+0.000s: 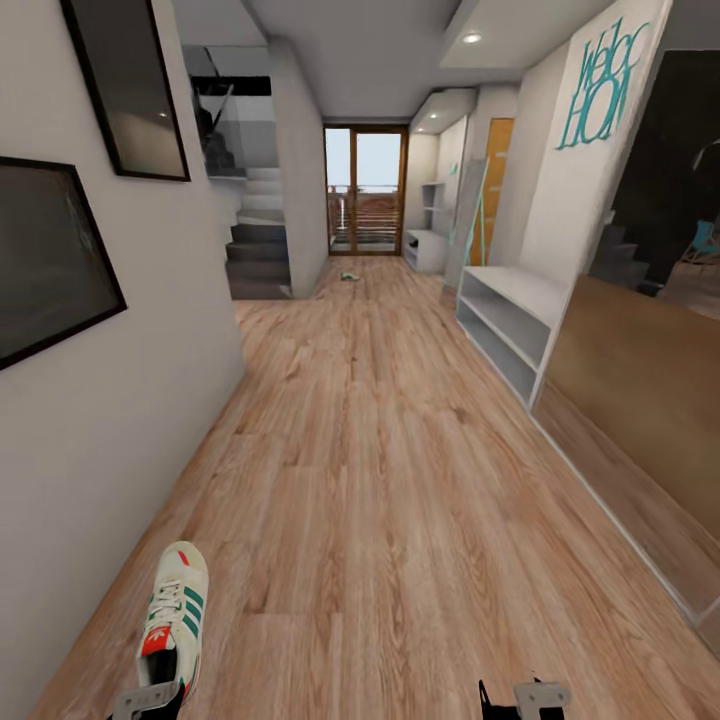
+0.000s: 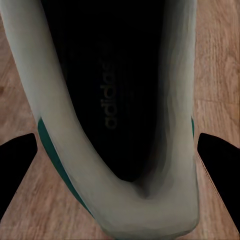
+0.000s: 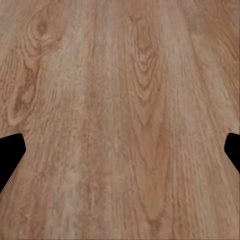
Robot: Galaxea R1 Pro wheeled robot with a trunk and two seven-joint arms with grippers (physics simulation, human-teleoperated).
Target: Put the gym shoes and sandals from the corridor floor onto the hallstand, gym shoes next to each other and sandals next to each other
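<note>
**Corridor stock: one sneaker in the left claw, rack far off on the right**

Item 1, nearest. Gym shoe (image 1: 173,622), cream with green stripes, held off the wood floor (image 1: 400,480) in the left gripper. Its long axis runs up the corridor, toe pointing away, heel toward the robot. The left gripper (image 2: 120,150) hangs directly over the heel opening, its dark fingertips (image 2: 17,165) one on either side of the collar, clamped on the heel. The left arm is plainly the nearer one; judged from here, the grab is already done.

Item 2. Right gripper (image 3: 120,150), fingers apart, over bare planks, well away from the shoe.

Item 3, mid-distance, right side. Pale shoe rack (image 1: 510,320) with two open shelves, apparently empty.

Item 4, far end near the glass door (image 1: 365,190). A small greenish-white object (image 1: 349,276), too small to identify.

Note on views: the left wrist camera shows the shoe's dark insole lettering and inner collar; the head camera supplies the shoe's heading and the rack.
</note>
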